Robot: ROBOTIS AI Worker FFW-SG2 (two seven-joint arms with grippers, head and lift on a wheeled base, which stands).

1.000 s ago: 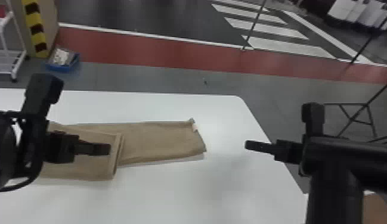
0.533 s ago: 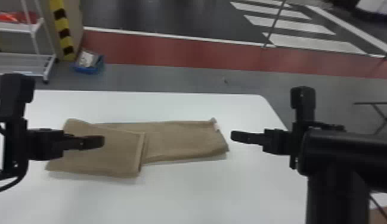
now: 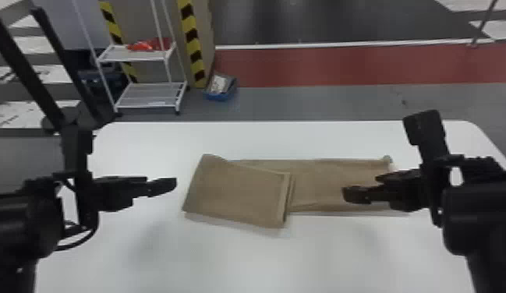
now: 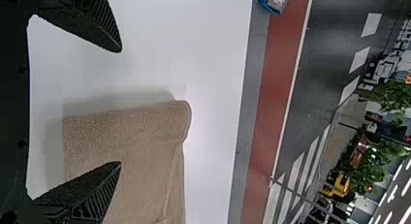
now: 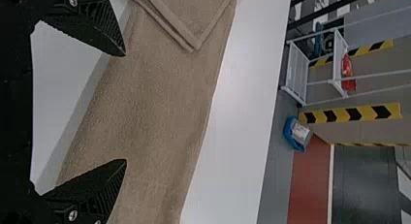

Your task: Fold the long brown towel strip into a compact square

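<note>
The long brown cloth towel strip (image 3: 236, 191) is lying on the smooth white worktop (image 3: 263, 257), which is reaching past its edges, giving moving room. It's looking light, floppy; pinching its right end should work. Black two-fingered left end effector (image 3: 162, 186) and right end effector (image 3: 355, 195) are gaping, holding nothing.

towel (image 3: 240, 191): matt, rough cloth | tabletop (image 3: 263, 261): smooth, faintly glossy

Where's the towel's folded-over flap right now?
In the head view, the folded-over flap covers the left part of the towel strip, just right of the left tool.
</note>
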